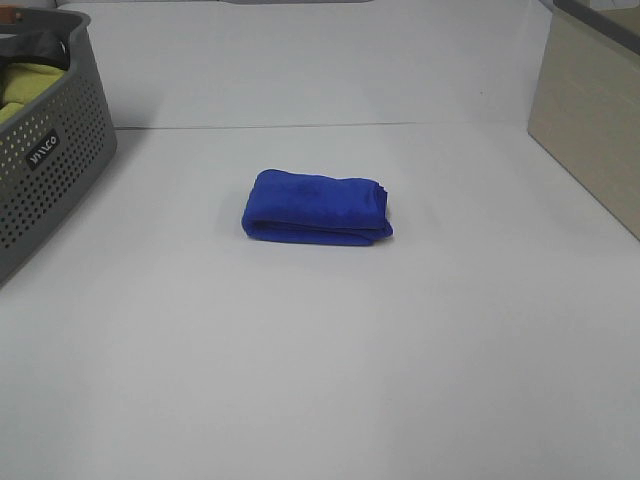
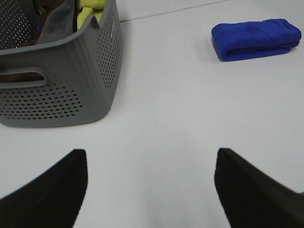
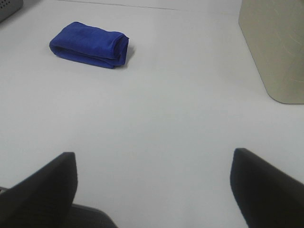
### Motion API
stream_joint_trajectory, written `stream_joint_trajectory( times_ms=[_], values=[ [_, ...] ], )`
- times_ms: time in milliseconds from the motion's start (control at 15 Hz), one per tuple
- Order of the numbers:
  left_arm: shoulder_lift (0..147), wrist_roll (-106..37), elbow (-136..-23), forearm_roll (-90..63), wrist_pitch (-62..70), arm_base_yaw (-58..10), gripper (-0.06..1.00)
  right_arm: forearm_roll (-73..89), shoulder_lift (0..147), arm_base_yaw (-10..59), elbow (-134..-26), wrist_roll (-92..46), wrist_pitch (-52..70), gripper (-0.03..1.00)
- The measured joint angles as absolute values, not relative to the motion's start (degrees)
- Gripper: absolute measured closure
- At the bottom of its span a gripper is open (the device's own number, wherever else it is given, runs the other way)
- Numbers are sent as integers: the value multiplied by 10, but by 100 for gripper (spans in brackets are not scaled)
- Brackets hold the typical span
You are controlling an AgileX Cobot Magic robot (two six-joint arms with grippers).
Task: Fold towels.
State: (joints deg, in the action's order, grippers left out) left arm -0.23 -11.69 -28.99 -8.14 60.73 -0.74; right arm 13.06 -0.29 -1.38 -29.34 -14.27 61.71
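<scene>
The royal-blue towel [image 1: 316, 206] lies folded into a small thick rectangle in the middle of the white table. It also shows in the left wrist view [image 2: 256, 39] and in the right wrist view [image 3: 90, 44]. My left gripper [image 2: 151, 190] is open and empty, high over the table beside the basket, well away from the towel. My right gripper [image 3: 153, 190] is open and empty, also well short of the towel. Neither gripper shows in the exterior high view.
A grey perforated laundry basket [image 1: 50, 160] stands at the left edge, holding a yellow-green cloth [image 2: 90, 12] and dark fabric. It also shows in the left wrist view [image 2: 66, 80]. A beige box [image 1: 590, 120] stands at the right, also seen in the right wrist view [image 3: 275, 47].
</scene>
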Motion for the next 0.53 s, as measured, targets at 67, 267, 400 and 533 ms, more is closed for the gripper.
stream_joint_trajectory(
  times_ms=[67, 267, 400, 533],
  values=[
    [-2, -117, -290, -81, 607, -7, 23, 133, -3, -14, -293, -143, 617, 14],
    [-2, -117, -290, -81, 607, -7, 23, 135, -3, -14, -293, -143, 617, 14],
    [-2, -117, -290, -81, 607, -7, 23, 135, -3, -14, -293, -143, 617, 14],
    [-2, -117, -290, -81, 608, -7, 23, 135, -3, -14, -293, -143, 617, 14]
  ],
)
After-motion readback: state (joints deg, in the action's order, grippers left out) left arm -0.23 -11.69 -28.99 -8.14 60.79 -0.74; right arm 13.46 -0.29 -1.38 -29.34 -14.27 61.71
